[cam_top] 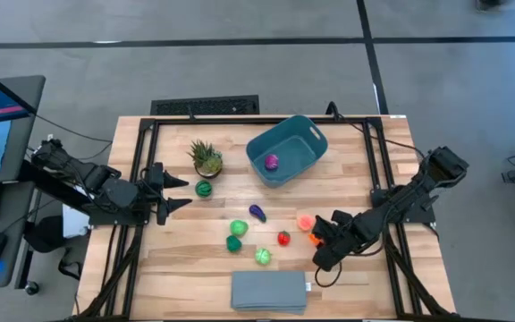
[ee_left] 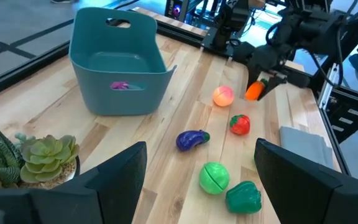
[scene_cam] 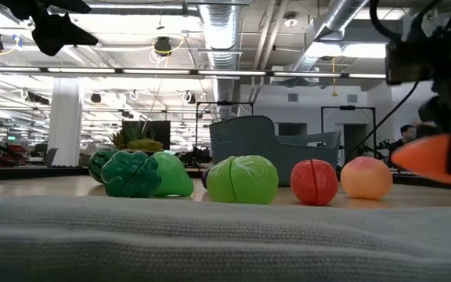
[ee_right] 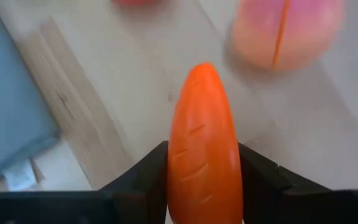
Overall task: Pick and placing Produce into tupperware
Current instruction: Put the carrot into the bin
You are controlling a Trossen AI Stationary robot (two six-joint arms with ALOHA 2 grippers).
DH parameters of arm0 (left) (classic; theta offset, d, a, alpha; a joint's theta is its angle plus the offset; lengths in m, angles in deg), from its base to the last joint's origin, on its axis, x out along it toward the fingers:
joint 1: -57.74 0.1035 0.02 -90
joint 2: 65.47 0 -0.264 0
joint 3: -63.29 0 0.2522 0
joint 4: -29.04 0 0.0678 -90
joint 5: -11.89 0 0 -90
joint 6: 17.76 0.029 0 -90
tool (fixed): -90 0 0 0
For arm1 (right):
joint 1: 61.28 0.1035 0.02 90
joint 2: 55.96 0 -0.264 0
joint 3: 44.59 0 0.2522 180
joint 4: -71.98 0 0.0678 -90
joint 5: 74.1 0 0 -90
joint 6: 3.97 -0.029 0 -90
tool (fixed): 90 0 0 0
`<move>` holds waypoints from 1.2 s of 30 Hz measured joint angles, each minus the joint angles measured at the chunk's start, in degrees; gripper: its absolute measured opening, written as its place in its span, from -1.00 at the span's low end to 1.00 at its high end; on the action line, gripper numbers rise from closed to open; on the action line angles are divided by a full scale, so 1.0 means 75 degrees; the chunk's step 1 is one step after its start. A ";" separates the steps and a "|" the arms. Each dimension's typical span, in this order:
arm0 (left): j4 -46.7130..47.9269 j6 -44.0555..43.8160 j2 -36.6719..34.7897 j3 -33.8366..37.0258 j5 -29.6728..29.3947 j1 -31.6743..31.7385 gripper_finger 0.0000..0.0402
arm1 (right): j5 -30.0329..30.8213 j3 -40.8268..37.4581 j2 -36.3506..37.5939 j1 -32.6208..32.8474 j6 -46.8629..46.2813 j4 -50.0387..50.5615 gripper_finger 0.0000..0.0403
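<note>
My right gripper (cam_top: 318, 240) is at the table's near right, shut on the orange carrot (ee_right: 202, 143), beside a pink-orange fruit (cam_top: 305, 222). A red fruit (cam_top: 283, 238), a purple eggplant (cam_top: 257, 213) and several green pieces (cam_top: 239, 228) lie on the wood in mid-table. The teal tupperware (cam_top: 298, 139) stands at the far middle with a magenta piece (cam_top: 272, 162) on its floor. My left gripper (ee_left: 201, 146) hovers open at the left, its fingers touching nothing, near a round green piece (cam_top: 204, 189). My right gripper pinches the carrot's thick part (ee_right: 185, 177) between its two fingers (ee_right: 145, 177), one on each side. The fingers come steeply from above and lie along the carrot, whose pointed tip (ee_right: 204, 70) sticks out past them. The carrot (scene_cam: 433, 160) sits just above the tabletop.
A potted spiky plant (cam_top: 206, 157) stands left of the tupperware. A flat grey-blue slab (cam_top: 269, 291) lies at the near edge. Black frame rails (cam_top: 141, 161) run along the table's left, right and far sides. Bare wood lies between the produce and the tupperware.
</note>
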 joint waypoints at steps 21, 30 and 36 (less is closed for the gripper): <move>-0.0001 0.0003 0.0000 0.0000 -0.0009 -0.0003 0.42 | 0.1964 0.0015 0.3101 -0.1417 0.1259 0.0046 -0.18; -0.0035 -0.0011 0.0000 0.0000 -0.0015 -0.0002 0.42 | 0.1922 0.0022 0.4226 -0.3254 0.3222 -0.0698 -0.10; -0.0032 -0.0006 0.0003 0.0000 -0.0019 -0.0003 0.42 | 0.1363 0.0020 0.4541 -0.4783 0.4287 -0.0986 -0.13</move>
